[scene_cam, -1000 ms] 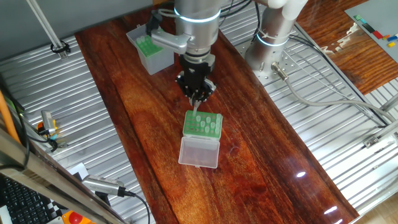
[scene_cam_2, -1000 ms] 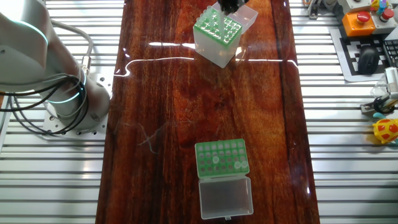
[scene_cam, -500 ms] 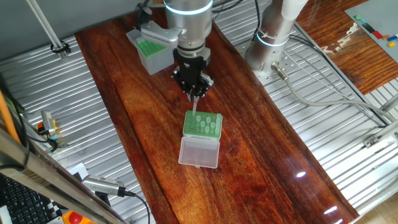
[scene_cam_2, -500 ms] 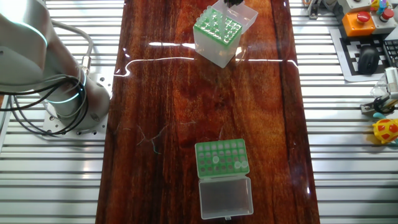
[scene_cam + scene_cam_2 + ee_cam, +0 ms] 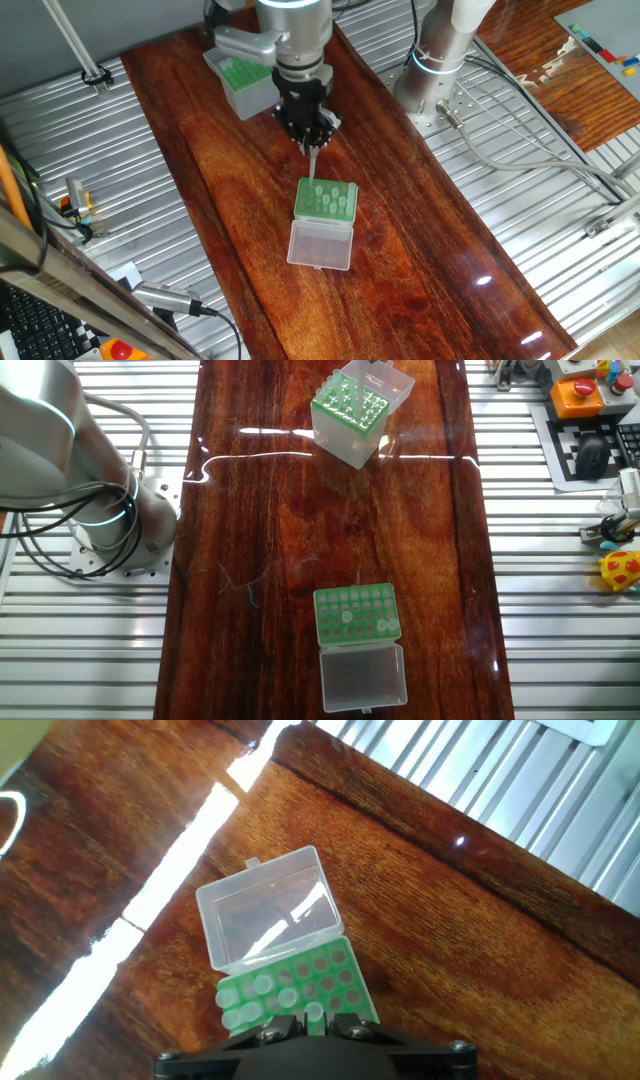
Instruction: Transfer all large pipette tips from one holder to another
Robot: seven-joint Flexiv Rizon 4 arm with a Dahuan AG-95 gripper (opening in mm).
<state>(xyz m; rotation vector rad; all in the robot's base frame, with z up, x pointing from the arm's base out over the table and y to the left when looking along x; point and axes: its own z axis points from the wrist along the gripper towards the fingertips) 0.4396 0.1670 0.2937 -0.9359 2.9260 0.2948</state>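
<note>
Now | tool (image 5: 313, 143) pointing down, above green rack (image 5: 327, 200) | gripping pipette tip (image 5: 312, 164)

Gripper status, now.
Gripper: shut on a large pipette tip, held above the low green rack with its clear lid open.

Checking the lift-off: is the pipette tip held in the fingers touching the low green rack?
Apart. One fixed view shows the pipette tip hanging from the gripper, its lower end meeting the edge of the low green rack in the image, but the gripper is high above the rack.
</note>
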